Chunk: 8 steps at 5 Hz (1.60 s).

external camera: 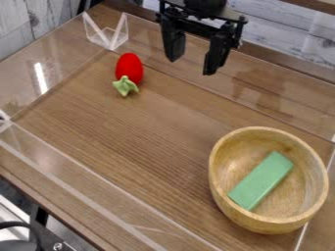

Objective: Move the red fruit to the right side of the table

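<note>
One glossy red fruit [128,67] (green leafy top) lies on my wood-grain surface [131,147] — gripper [193,56] above, jaws spread wide, empty; round wooden bowl [236,152] cradles a flat green block [262,179].

Single view only, so nothing shared with another. Set high and off the bench's [144,137] near edge, looking down at a slant across the wood top toward the far side. Skewed a little, so the bench edges run diagonally through the frame. Close enough to fill the picture with the bench; near acrylic wall [78,196] cut by the lower left corner. Faces the pincer [194,56] head-on at the top, its upper part cropped by the frame's edge. Takes in the fruit [128,69] just left of the pincer, and the bowl [229,152] well below and right of it, nearer the lens.
</note>
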Available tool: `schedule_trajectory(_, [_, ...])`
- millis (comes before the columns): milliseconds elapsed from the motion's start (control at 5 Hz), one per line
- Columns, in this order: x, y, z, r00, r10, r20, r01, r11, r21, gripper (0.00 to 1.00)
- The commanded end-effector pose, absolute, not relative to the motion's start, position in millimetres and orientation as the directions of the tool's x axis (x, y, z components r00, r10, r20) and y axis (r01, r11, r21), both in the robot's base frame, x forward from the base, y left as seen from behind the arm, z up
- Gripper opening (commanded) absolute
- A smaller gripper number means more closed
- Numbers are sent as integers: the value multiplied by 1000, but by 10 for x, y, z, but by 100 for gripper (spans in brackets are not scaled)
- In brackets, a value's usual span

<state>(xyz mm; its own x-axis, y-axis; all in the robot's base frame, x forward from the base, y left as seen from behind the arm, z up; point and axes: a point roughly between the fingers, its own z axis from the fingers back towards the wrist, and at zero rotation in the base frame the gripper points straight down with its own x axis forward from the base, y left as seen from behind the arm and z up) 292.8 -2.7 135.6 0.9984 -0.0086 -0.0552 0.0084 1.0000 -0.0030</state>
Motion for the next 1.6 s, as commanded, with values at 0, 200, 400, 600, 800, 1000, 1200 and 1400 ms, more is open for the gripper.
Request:
schedule_trajectory(0, [2911,12,1262,997,19,-79,-20,1000,-3,100])
schedule_trajectory(200, [2911,291,1251,988,143,-50,-143,990,-4,100])
schedule_trajectory(400, [2909,645,1223,964,265,-21,-266,964,-19,100])
schedule_trajectory(600, [2923,926,1159,920,393,-12,-393,919,-35,100])
schedule_trajectory(800, [2975,1097,1062,885,465,-1,-464,884,-50,100])
schedule_trajectory(1000, [3044,1189,966,867,498,12,-496,866,-58,100])
schedule_trajectory(1200, [3110,1249,876,855,519,25,-517,854,-61,100])
schedule_trajectory(1400, [3172,1294,795,841,539,33,-537,841,-65,100])
